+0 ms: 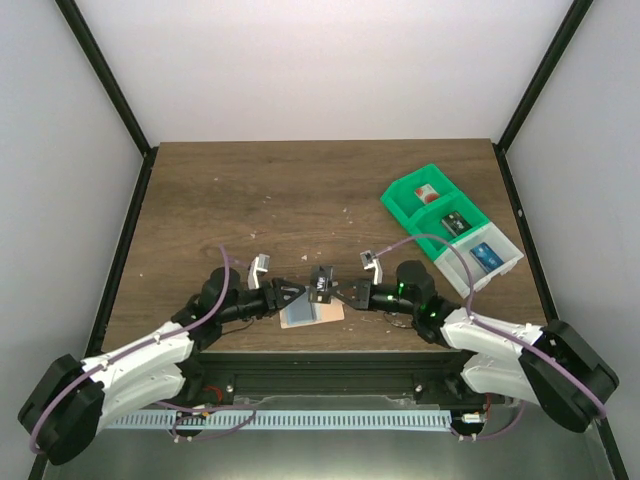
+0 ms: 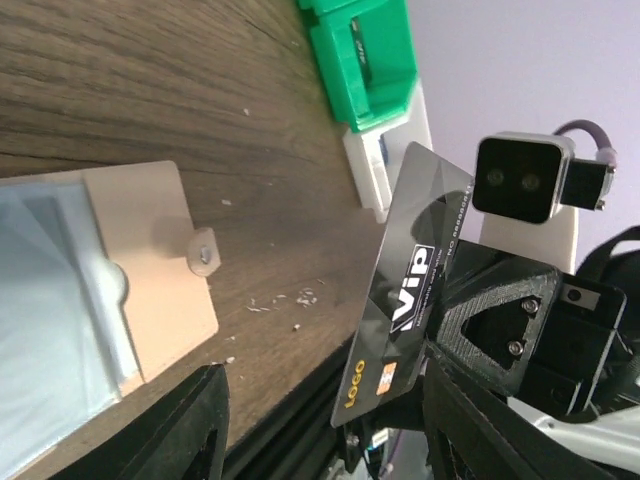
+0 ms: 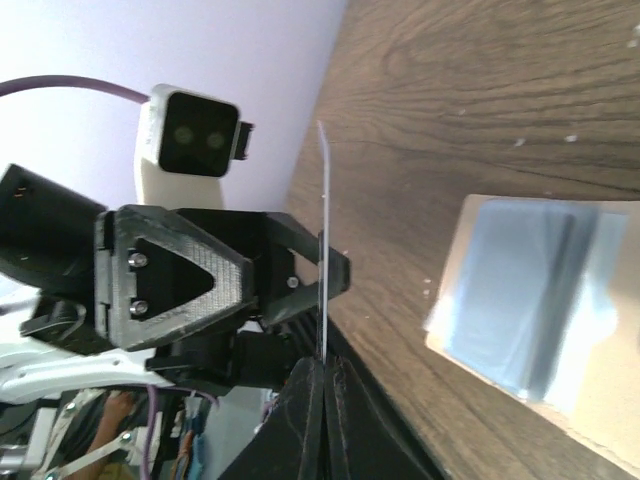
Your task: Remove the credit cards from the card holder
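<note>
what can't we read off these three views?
Top view: contents of the green-and-white tray, too small to identify.
Right wrist view: card count in the card holder, blurred behind its pale pocket.
Right wrist view: dark card face, seen edge-on.
Left wrist view: card holder's left part, cut off by the frame edge.
Top view: left pincer contact with the card, too small.

My left arm [image 1: 140, 358] and right arm [image 1: 500, 345] wear white shells with black joints, and a purple cable [image 1: 224, 262] loops off each. Each wrist carries a white camera block [image 3: 190, 130] with two dark lenses. My left end effector [image 1: 303, 292] is black plastic with a triangular cut-out and small silver screws [image 3: 141, 259].
</note>
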`<state>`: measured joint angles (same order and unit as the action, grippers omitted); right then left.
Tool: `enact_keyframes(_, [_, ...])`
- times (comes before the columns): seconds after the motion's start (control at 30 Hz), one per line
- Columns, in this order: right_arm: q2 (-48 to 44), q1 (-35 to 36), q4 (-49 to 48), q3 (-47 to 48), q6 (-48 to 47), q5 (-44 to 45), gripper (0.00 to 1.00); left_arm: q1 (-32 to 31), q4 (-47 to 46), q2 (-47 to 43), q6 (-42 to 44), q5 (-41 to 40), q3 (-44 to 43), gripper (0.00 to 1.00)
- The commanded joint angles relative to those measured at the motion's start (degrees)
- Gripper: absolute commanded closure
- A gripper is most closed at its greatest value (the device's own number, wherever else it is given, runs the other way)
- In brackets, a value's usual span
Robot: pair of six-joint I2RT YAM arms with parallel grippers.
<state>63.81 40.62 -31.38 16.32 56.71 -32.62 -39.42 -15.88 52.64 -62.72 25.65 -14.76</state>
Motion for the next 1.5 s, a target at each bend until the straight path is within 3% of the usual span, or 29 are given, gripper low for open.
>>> enact_keyframes(0.0, [1.1,-0.4,-8.9,-0.3,3.8,-5.8,1.00,0.0,-10.7,0.2,-3.7,4.7,2.6,0.46])
enact_keyframes(0.47, [2.9,-0.3,-12.8,-0.3,5.7,-8.8,1.00,0.0,-21.4,1.9,-5.9,8.5,4.4,0.59])
enact_keyframes(0.77, [3.6,0.4,-14.2,-0.9,6.0,-9.8,1.00,0.0,-21.9,2.3,-6.6,8.4,5.2,0.81])
enact_keyframes(0.9, [3.5,0.5,-13.9,-1.0,5.6,-10.4,0.99,0.0,-22.7,2.2,-6.4,8.7,5.3,1.00])
enact_keyframes(1.0, [3.2,0.6,-11.9,-0.6,3.7,-11.6,0.99,0.0,-23.3,1.8,-5.7,9.5,5.2,1.00])
enact_keyframes(1.1, [1.0,0.5,-4.6,0.8,-1.6,-13.4,0.87,0.0,-22.4,0.8,-4.3,10.8,4.9,1.00])
enact_keyframes(1.23, [-5.9,0.3,15.5,4.7,-13.7,-11.5,0.70,0.0,-18.9,-1.5,-1.6,13.4,4.6,1.00])
enact_keyframes(1.37, [-12.7,-0.8,38.3,11.4,-26.0,-5.7,0.62,0.0,-7.7,-2.4,3.8,15.5,2.3,1.00])
enact_keyframes(1.47, [-14.6,-1.2,49.4,17.4,-31.2,-5.1,0.60,0.0,-3.0,-2.4,6.8,18.6,0.9,1.00])
